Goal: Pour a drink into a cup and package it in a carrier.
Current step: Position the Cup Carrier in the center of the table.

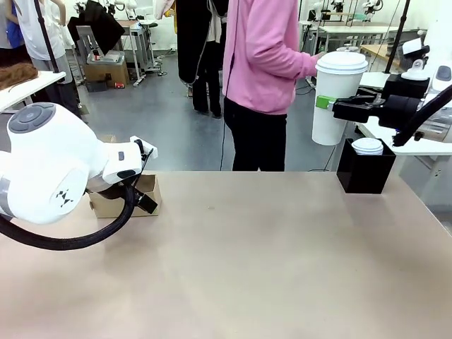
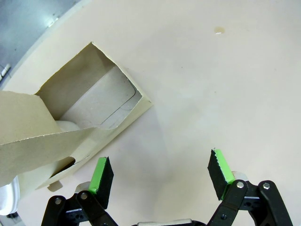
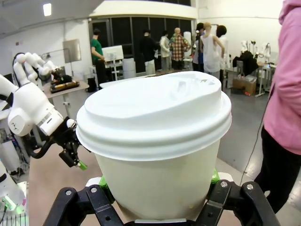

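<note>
Clamped on the lidded white paper cup (image 1: 340, 78) held high on the right, the right gripper (image 1: 337, 106) should carry it level toward the brown cardboard carrier (image 2: 89, 101) at far left, where the left gripper (image 2: 160, 172) hovers, fingers apart.

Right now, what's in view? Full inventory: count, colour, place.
table: one, beige, across the foreground
black box: one, black, table's far right
cup in box: one, white, lidded, standing in it
held cup: one, white, lidded, raised above the right end
carrier: one, brown cardboard, table's far left
person: one, pink top, far side
left gripper: one, black with green pads, open, above the table beside the carrier
right gripper: one, black with green pads, shut on the held cup
</note>
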`<move>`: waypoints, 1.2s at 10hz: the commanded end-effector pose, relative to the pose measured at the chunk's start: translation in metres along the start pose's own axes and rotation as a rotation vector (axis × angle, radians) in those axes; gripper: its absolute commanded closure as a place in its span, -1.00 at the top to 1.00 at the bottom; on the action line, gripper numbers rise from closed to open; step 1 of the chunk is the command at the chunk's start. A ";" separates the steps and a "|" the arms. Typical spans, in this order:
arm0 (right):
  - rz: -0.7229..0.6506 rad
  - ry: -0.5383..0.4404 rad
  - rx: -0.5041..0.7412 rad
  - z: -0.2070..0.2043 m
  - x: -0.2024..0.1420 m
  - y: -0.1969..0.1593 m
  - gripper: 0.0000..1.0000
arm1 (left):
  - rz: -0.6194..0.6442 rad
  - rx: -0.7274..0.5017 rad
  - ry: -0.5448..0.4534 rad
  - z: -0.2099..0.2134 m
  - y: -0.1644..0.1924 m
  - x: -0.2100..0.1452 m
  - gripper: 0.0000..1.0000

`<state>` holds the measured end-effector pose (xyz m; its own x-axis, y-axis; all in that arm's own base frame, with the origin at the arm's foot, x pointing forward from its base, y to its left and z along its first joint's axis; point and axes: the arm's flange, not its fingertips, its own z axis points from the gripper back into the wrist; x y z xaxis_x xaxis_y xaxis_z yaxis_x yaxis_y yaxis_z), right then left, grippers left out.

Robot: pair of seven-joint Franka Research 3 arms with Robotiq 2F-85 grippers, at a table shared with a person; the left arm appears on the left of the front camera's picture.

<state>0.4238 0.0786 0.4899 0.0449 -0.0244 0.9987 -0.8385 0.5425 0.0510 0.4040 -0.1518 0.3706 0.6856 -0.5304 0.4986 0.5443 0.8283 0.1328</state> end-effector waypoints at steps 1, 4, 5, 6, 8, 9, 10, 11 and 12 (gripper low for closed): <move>-0.003 -0.014 -0.005 -0.004 0.003 -0.001 0.60 | 0.022 0.049 0.005 0.025 0.004 0.012 1.00; -0.003 -0.014 -0.005 -0.004 0.003 -0.001 0.60 | 0.159 0.092 0.079 0.104 0.018 0.054 1.00; -0.003 -0.014 -0.005 -0.004 0.003 -0.001 0.60 | 0.213 0.098 0.108 0.120 0.022 0.063 1.00; -0.003 -0.014 -0.005 -0.004 0.003 -0.001 0.60 | 0.269 0.114 0.132 0.148 0.031 0.077 1.00; -0.003 -0.014 -0.005 -0.004 0.003 -0.001 0.60 | 0.359 0.140 0.173 0.169 0.055 0.106 1.00; -0.003 -0.014 -0.005 -0.004 0.003 -0.001 0.60 | 0.403 0.138 0.185 0.168 0.071 0.119 1.00; -0.003 -0.014 -0.005 -0.004 0.003 -0.001 0.60 | 0.426 0.124 0.207 0.161 0.084 0.130 1.00; -0.003 -0.014 -0.005 -0.004 0.003 -0.001 0.60 | 0.457 0.127 0.231 0.148 0.096 0.141 1.00; -0.003 -0.014 -0.005 -0.004 0.003 -0.001 0.60 | 0.487 0.133 0.254 0.136 0.105 0.147 1.00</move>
<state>0.4240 0.0787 0.4900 0.0446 -0.0238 0.9987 -0.8385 0.5426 0.0504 0.4817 -0.1115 0.5724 0.9316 -0.1341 0.3379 0.1288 0.9909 0.0383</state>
